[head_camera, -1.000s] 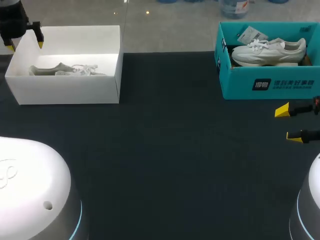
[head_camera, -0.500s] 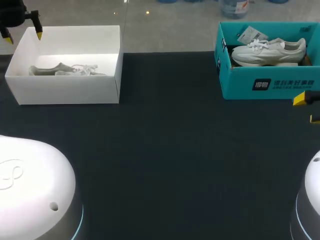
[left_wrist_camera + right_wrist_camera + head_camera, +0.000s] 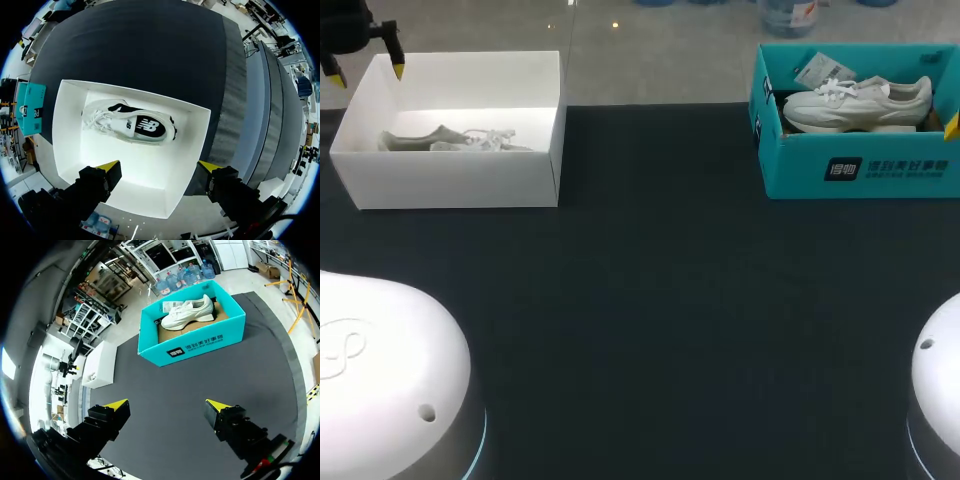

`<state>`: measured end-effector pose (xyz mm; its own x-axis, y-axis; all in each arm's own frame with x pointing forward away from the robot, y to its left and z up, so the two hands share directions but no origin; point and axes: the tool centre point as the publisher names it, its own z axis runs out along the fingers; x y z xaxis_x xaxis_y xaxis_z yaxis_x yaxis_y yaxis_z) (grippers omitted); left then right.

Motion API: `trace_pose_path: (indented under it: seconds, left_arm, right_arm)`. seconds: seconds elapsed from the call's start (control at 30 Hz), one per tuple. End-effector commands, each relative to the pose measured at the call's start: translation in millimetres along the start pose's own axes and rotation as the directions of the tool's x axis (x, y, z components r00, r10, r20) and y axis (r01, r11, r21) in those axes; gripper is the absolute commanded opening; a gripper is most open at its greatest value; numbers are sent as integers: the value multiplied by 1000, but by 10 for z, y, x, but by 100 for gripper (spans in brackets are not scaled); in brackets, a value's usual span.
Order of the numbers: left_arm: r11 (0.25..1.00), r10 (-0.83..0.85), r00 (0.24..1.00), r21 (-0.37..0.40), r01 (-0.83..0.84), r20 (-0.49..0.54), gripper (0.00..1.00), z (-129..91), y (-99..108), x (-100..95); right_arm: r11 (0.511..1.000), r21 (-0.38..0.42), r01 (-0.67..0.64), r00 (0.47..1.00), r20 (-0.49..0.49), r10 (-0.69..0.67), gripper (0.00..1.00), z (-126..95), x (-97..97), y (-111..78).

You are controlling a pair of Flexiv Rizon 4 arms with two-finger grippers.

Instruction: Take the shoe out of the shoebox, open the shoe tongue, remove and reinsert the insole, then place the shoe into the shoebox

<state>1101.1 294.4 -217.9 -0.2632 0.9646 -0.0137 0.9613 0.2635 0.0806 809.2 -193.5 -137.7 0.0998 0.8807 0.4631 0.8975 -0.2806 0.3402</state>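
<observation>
While your left gripper (image 3: 160,167) hangs wide open above the white box's (image 3: 67,125) rim, you see a shoe (image 3: 132,125) lying on its side inside, ahead of the fingers. Your right gripper (image 3: 167,405), just as wide, hovers over the dark table (image 3: 200,390). Farther on, the teal box (image 3: 200,347) holds a second shoe (image 3: 187,312) upright.

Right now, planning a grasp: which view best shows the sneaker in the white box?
The left wrist view looks down into the white cardboard shoebox, showing the whole white sneaker. Head view shows it partly behind the box wall; right wrist, just a small bit of it.
</observation>
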Motion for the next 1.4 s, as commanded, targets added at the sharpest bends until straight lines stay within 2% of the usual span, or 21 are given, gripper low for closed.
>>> trace_pose_path:
  seconds: [0.03, 0.63, 0.7, 0.83, 1.0, 1.23, 1.4]
  left_arm:
    - [1000, 1, 1000, 0, -1, -1, 100, 0, 1, 2]
    - [1000, 1, 1000, 0, -1, -1, 100, 0, 1, 2]
    - [1000, 1, 1000, 0, -1, -1, 100, 0, 1, 2]
    - [1000, 1, 1000, 0, -1, -1, 100, 0, 1, 2]
    - [1000, 1, 1000, 0, -1, -1, 100, 0, 1, 2]
    - [1000, 1, 1000, 0, -1, -1, 100, 0, 1, 2]
    - [1000, 1, 1000, 0, -1, -1, 100, 0, 1, 2]
  right_arm:
    - [991, 132, -3, 985, 170, -20, 100, 34, 53, 442]
    - [991, 132, -3, 985, 170, -20, 100, 34, 53, 442]
    - [992, 119, 32, 976, 211, -57, 100, 95, 27, 581]
    - [986, 130, 103, 936, 324, -140, 100, 262, -52, 1011]
    - [984, 141, 110, 926, 346, -153, 100, 499, -190, 1549]
    - [986, 125, 106, 923, 357, -145, 100, 840, -370, 2021]
    - [980, 161, 119, 899, 401, -175, 100, 1060, -513, 2309]
